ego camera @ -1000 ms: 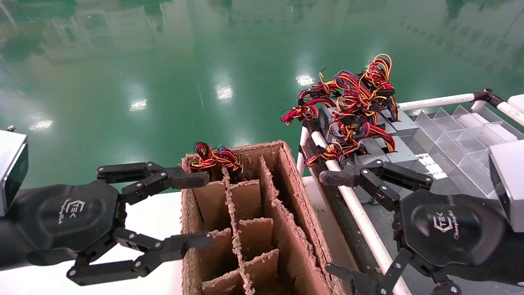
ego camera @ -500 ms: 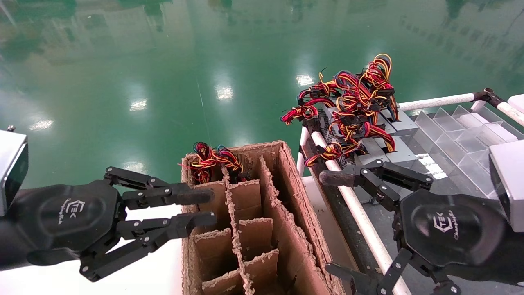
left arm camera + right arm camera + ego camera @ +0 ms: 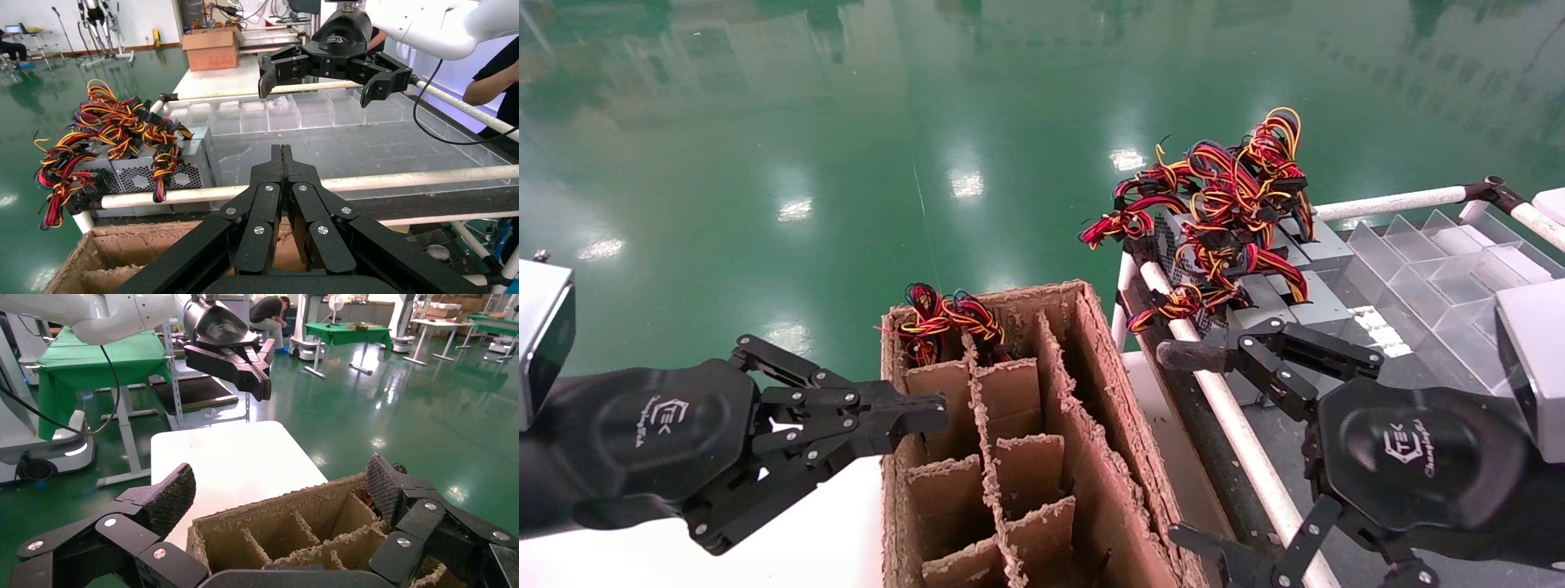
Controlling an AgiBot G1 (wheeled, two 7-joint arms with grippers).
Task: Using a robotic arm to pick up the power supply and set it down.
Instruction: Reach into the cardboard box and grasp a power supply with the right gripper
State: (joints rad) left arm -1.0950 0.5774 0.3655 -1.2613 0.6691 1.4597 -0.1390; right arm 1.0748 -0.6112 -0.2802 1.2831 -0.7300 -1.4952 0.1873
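Beside the cardboard box [image 3: 1026, 441], grey vented power supplies [image 3: 1254, 278] trail red-yellow wires; left gripper [image 3: 919, 415] pinched closed, right gripper [image 3: 1185, 445] spread wide.

1. A white flat table top [image 3: 829, 531] carries the brown corrugated cardboard box with dividers [image 3: 1026, 457], right beside the left gripper [image 3: 919, 415].
2. A white-railed rack with clear plastic bins [image 3: 1442, 269] carries grey metal power supplies with coloured wires [image 3: 1279, 286], just beyond the right gripper [image 3: 1185, 445].

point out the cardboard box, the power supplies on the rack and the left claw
cardboard box [image 3: 1107, 425], head view, on its right-hand wall
power supplies [image 3: 160, 173], left wrist view, on a perforated vent face
left claw [image 3: 919, 414], head view, at its closed fingertips
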